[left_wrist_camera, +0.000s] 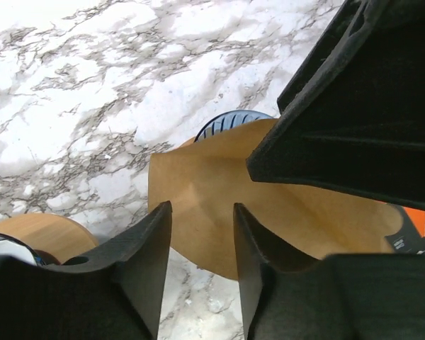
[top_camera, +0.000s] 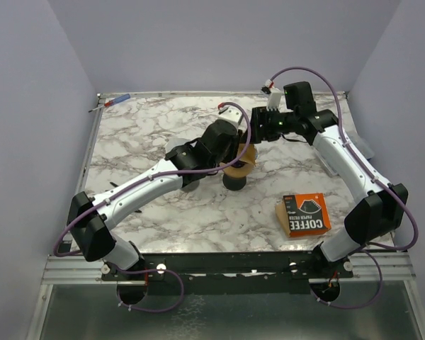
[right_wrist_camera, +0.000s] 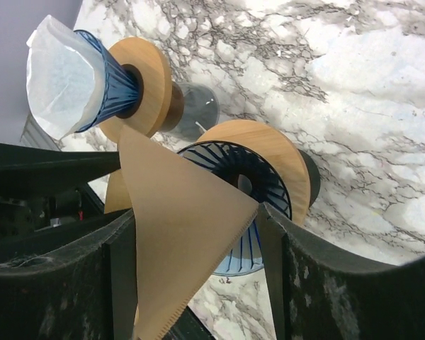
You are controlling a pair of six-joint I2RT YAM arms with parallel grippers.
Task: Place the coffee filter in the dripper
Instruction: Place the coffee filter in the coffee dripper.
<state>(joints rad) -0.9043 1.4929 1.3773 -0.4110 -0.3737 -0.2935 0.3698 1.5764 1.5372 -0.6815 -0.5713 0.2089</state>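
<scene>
Far left first: at the back corner of the table point(top_camera: 149, 134) we spotted a red-and-blue pen point(top_camera: 117, 101), well apart from everything else. Coming in, the left arm lay stretched toward the middle. Just beside it stood a second dripper point(right_wrist_camera: 138, 81) with a wooden collar, a white filter point(right_wrist_camera: 60, 78) sitting in its blue cone.

Then the left hand point(left_wrist_camera: 202, 212), right over the centre. We saw its fingers parted a little and nothing pinched between them. The brown coffee filter point(right_wrist_camera: 184, 234) showed through the gap, beyond the fingertips.

And there was the dripper point(top_camera: 237, 178) itself, mid-table: a blue ribbed cone and a wooden collar on a dark base. The coffee filter hung at its mouth, folded flat, covering most of the rim in the left wrist view. Whether its point had dipped inside the cone, we could not tell.

Over to the right hand point(right_wrist_camera: 196, 216), which came in from the far side and met the left one above the dripper. Its fingers stood wide, and the filter spanned the space between them. One edge lay along one finger and a corner sat against the other, so we read it as gripped across its width.

Further right, near the right arm's elbow, an orange box point(top_camera: 306, 214) printed COFFEE lay flat on the table, well apart from the dripper.
</scene>
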